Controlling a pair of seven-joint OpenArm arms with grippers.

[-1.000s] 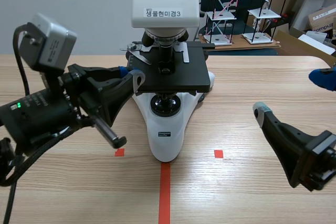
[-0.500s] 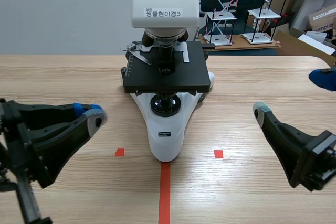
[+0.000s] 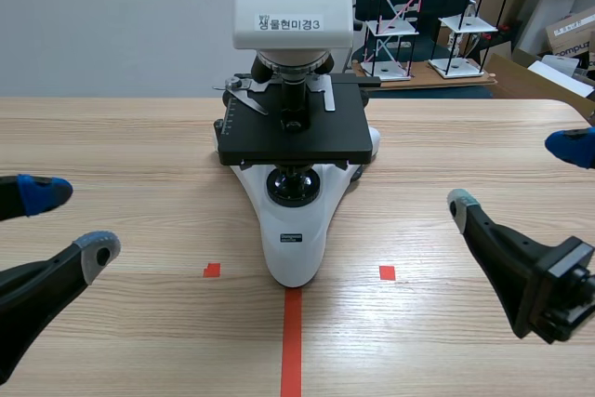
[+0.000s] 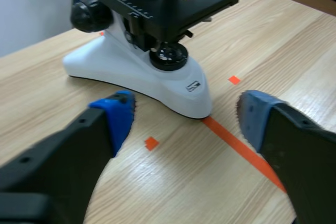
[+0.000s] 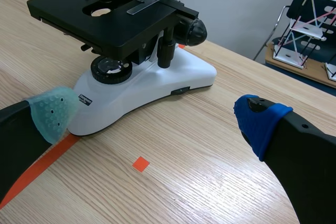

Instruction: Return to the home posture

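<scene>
"What stood on the table [image 3: 121, 137]?"

"A big microscope [image 3: 293, 137], in the middle. Its long foot ran from near to far."

"What changed?"

"The left gripper [image 3: 70, 223] had pulled back from the microscope to the near left. I think it was almost home."

"And its fingers?"

"Wide apart, holding nothing, pointing far and a bit right. The right gripper [image 3: 514, 174] sat at the near right, wide too, pointing far and left."

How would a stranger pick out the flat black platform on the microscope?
A white microscope stands at the middle of the wooden table. Halfway up it, above the round lens in its base, juts a flat black stage. It alone is a wide black slab with a hole.
</scene>
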